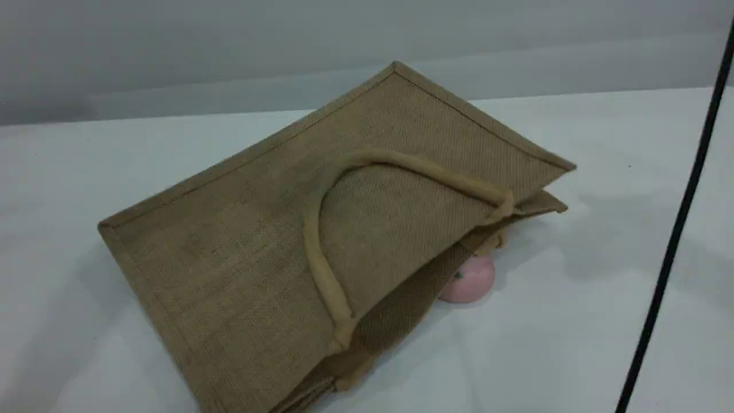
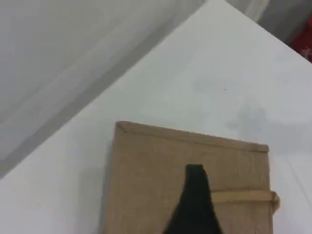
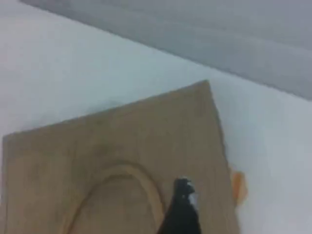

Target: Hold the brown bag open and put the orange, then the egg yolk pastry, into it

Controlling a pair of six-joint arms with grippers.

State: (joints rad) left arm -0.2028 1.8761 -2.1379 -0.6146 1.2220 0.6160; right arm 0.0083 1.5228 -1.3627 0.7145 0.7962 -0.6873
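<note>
The brown bag lies flat on the white table, its mouth facing right and slightly agape, one beige handle arched across its top face. No arm shows in the scene view. My left gripper shows one dark fingertip above the bag, not touching it. My right gripper hovers over the bag near its handle, holding nothing. An orange-coloured sliver pokes out past the bag's edge; I cannot tell whether it is the orange. The egg yolk pastry is hidden.
A pink ball with a green mark rests on the table right at the bag's mouth, partly under its upper lip. A black cable runs slantwise down the right side. A grey wall stands behind the table.
</note>
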